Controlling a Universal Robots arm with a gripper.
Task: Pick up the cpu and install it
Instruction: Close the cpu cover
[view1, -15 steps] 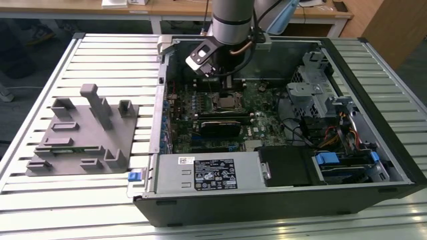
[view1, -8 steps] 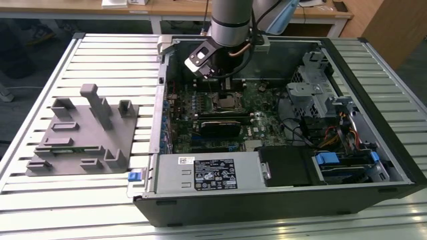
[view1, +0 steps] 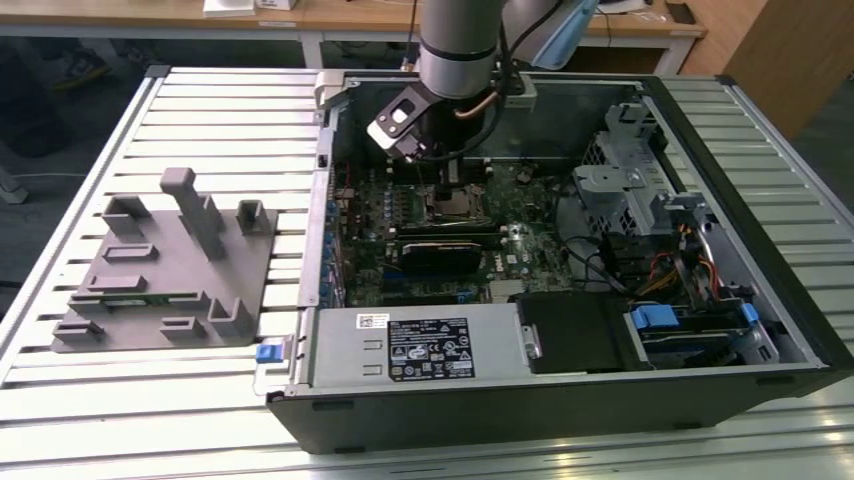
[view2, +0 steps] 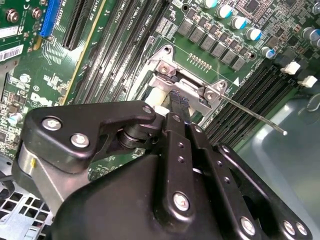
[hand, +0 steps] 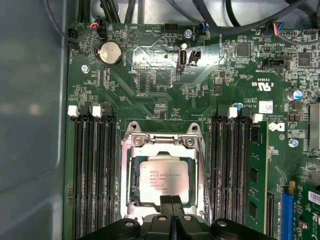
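A: One arm works over one open computer case on the slatted table. In the exterior view the gripper is low inside the case, over the motherboard. The grey tray lies well apart, on the exterior view's left.

B: Any risk there?

A: The cables and the drive cage are on the exterior view's right, near the arm. I'd judge a sideways swing could snag them.

B: And the second wrist view?

A: The gripper has its fingers drawn together, with no gap showing and nothing clamped that I can see. The tips are right at the socket frame. The wire lever juts out free, so if the tips press or slide they might bend it or scrape the frame.

B: Where's the cpu?

A: In the first wrist view the cpu lies flat in the socket, inside the metal frame, between the banks of memory slots. The gripper hovers at the chip's edge, closed on nothing. I cannot tell whether the tips touch it.

B: Worst case?

A: Off-centre pressure could tilt the chip and crush the socket pins beneath it. A drag across the top could scratch the silver lid.
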